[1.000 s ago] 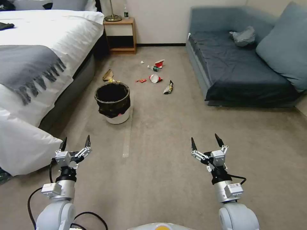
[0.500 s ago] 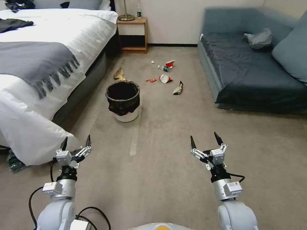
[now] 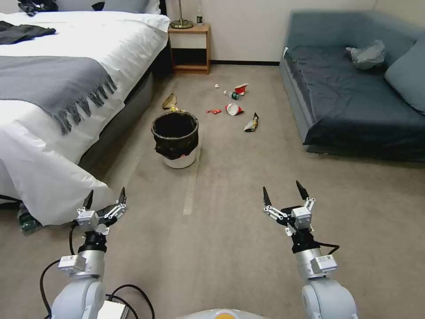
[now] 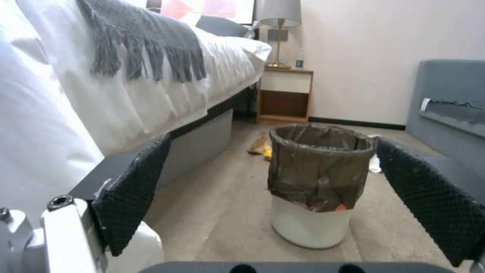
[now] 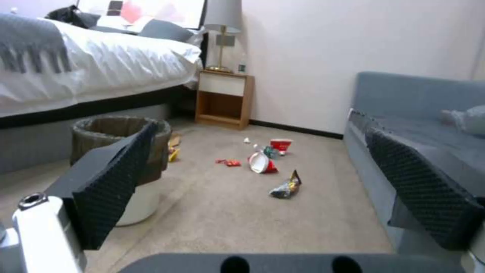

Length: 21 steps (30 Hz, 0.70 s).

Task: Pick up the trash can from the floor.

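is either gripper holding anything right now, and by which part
Nothing is held. The left gripper and right gripper are open, short of the white plastic trash can on the carpet floor.

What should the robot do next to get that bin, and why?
Probably roll a little closer: the trash can stands upright on the floor well ahead of both open grippers, left and right, nearer the left one.

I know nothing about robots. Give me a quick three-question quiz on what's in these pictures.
1. True or false: the trash can stands upright on the floor.
2. The left gripper and right gripper are: A) open and empty B) shut on litter C) holding the can.
3. Fill in: the can's liner is ____ in colour.

Key: 1 true. 2 A. 3 black.
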{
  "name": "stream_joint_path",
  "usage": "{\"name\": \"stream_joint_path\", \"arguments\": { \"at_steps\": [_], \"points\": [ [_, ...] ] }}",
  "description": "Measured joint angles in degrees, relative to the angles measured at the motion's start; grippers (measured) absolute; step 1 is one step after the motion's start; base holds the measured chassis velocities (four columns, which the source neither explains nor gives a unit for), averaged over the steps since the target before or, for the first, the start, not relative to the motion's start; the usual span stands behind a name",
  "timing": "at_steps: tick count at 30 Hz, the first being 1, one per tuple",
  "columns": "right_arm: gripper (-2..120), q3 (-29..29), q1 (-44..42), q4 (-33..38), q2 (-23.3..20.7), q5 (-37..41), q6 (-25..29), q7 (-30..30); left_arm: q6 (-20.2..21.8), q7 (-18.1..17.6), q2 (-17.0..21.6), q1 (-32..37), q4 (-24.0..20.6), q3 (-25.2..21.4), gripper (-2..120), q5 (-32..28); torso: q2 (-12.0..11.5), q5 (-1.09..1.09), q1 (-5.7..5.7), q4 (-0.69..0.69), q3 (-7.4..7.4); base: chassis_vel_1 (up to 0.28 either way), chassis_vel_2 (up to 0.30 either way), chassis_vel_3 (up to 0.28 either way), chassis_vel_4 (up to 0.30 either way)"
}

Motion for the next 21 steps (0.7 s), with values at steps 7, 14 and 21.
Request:
{"name": "stream_joint_path", "arguments": {
  "at_steps": [7, 14, 21],
  "points": [
    [100, 0.44, -0.25, -0.29, 0.14, 0.95, 0.48, -2.96, -0.33, -0.15, -0.05, 0.27, -0.38, -0.03, 98, 0.02, 0.00, 0.00, 0.00, 0.00, 0.00, 0.000, 0.000, 0.000, 0.000],
    [100, 0.69, 0.08, -0.93, 0.25, 1.04, 0.48, -4.54, -0.44, -0.16, -0.05, 0.49, -0.61, -0.11, 98, 0.16, 0.00, 0.00, 0.00, 0.00, 0.00, 0.000, 0.000, 0.000, 0.000],
    [100, 0.76, 0.39, -1.25, 0.27, 0.90, 0.37, -4.45, -0.44, -0.67, -0.05, 0.35, -0.48, -0.16, 98, 0.24, 0.00, 0.00, 0.00, 0.00, 0.00, -0.019, 0.015, 0.017, -0.014]
  ]
}}
